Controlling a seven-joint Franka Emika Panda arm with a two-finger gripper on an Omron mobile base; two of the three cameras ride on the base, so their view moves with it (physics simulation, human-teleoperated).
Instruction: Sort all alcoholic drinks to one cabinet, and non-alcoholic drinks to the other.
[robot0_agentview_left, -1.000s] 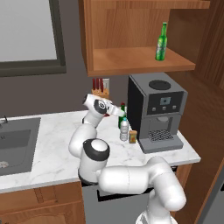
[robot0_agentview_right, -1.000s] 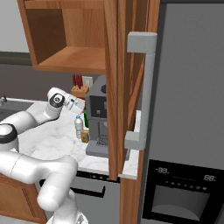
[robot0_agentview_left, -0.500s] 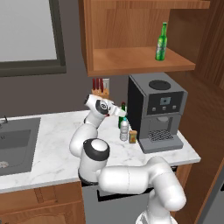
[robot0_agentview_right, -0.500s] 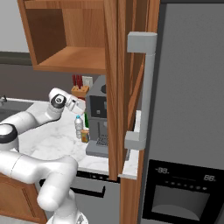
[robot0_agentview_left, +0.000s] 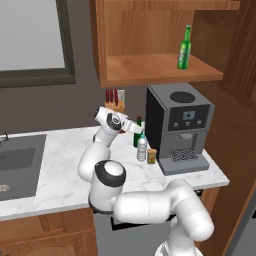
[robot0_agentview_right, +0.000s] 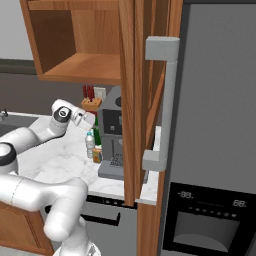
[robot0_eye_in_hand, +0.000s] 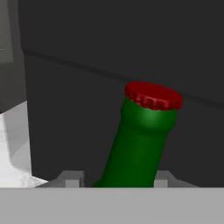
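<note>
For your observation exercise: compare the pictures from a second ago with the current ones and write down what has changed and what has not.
The gripper has drawn back a little and closed in around the neck of the dark green bottle with the red cap, which now stands between its fingertips. That bottle stays on the counter. The water bottle, the coffee machine and the bright green bottle in the cabinet have not moved.

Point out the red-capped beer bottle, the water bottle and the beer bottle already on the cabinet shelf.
Red-capped beer bottle (robot0_eye_in_hand: 139, 148), hand view, on its green neck.
Water bottle (robot0_agentview_left: 142, 149), left base view, on its clear body.
Shelved beer bottle (robot0_agentview_left: 184, 50), left base view, on its labelled body.
</note>
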